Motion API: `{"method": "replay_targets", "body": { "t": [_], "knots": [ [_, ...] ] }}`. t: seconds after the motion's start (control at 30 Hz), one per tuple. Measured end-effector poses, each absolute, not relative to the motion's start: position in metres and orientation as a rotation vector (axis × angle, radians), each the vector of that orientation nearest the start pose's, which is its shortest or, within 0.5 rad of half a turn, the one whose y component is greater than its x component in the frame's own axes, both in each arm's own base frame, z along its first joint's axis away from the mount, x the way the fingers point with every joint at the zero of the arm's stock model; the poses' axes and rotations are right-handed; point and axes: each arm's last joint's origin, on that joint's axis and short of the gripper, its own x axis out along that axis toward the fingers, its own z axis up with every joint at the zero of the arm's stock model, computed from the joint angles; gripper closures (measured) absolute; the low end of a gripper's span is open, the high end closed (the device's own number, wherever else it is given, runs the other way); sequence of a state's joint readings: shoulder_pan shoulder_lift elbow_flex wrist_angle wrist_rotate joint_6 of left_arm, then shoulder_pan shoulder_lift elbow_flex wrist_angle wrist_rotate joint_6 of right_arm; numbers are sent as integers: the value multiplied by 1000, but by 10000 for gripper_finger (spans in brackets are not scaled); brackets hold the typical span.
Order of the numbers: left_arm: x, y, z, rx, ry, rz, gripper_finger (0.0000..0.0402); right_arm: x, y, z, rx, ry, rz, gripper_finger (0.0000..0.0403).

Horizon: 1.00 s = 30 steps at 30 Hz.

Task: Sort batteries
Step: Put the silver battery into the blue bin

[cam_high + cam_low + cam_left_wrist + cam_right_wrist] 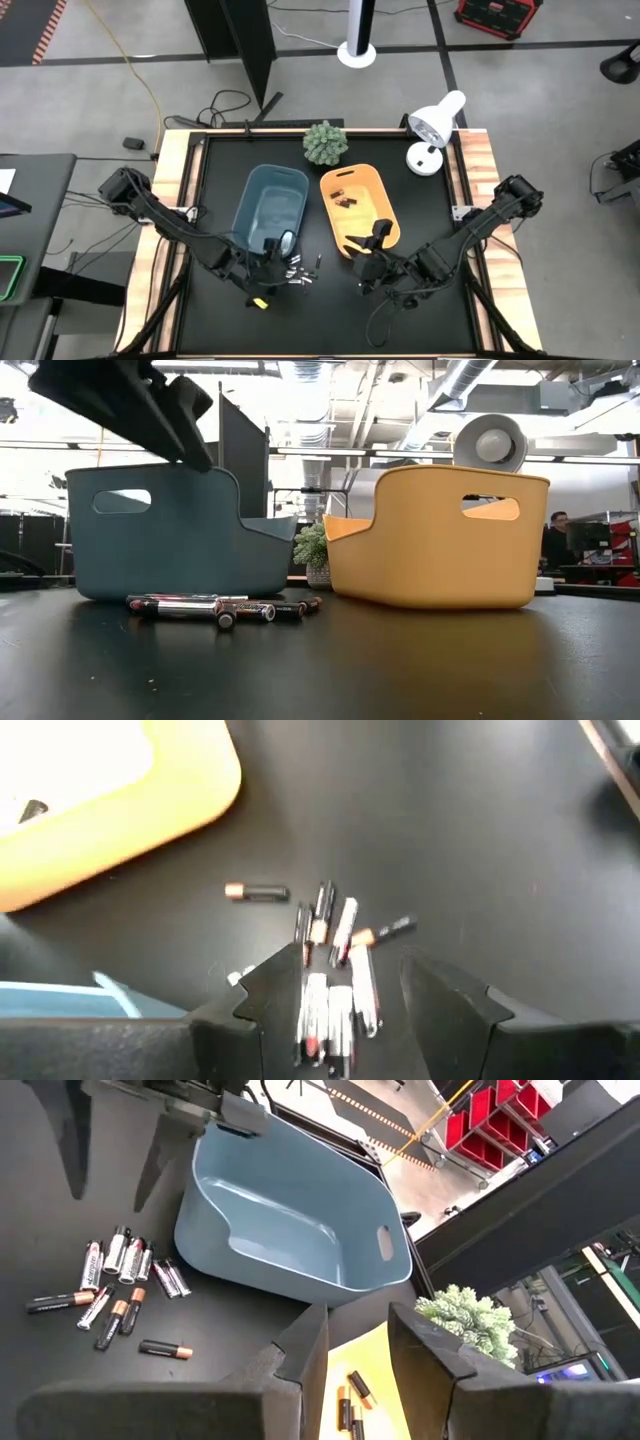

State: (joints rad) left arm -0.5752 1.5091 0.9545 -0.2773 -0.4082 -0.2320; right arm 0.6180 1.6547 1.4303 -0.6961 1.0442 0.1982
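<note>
Batteries (335,1010) beneath left gripper (350,1010)

Overhead cam looks straight down, low cam sits level facing the blue bin (170,530), both sharing the batteries (300,275) beside it.

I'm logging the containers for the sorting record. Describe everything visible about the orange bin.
The orange bin is a smooth, plastic-looking tub with rounded corners, an oval handle cutout high in one end wall and a lowered, scooped rim at the other end. It stands upright on the black table, to the right of the blue bin, with a gap between them in the low view. A few dark batteries lie inside. The right hand hangs over its near end; contact can't be judged.
</note>
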Motion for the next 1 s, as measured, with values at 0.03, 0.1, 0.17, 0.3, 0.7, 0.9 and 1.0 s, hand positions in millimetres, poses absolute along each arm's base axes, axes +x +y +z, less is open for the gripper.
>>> {"method": "replay_targets", "body": {
  "t": [0.03,0.1,0.17,0.3,0.7,0.9,1.0],
  "knots": [
    [263,-160,220,161,743,-79,239,294,180,305,-497,577,-444,281],
    [261,-166,217,146,754,-105,239,293,183,305,-501,577,-434,281],
    [260,-172,213,133,771,-126,239,292,185,305,-503,575,-426,281],
    [259,-186,202,114,776,-137,239,289,189,305,-512,572,-411,281],
    [275,-201,148,95,827,-41,239,283,201,307,-447,529,-387,281],
    [278,-196,147,72,794,60,239,279,215,311,-402,476,-348,281],
    [278,-196,147,91,785,76,239,276,219,311,-396,467,-333,281]
  ]
}}
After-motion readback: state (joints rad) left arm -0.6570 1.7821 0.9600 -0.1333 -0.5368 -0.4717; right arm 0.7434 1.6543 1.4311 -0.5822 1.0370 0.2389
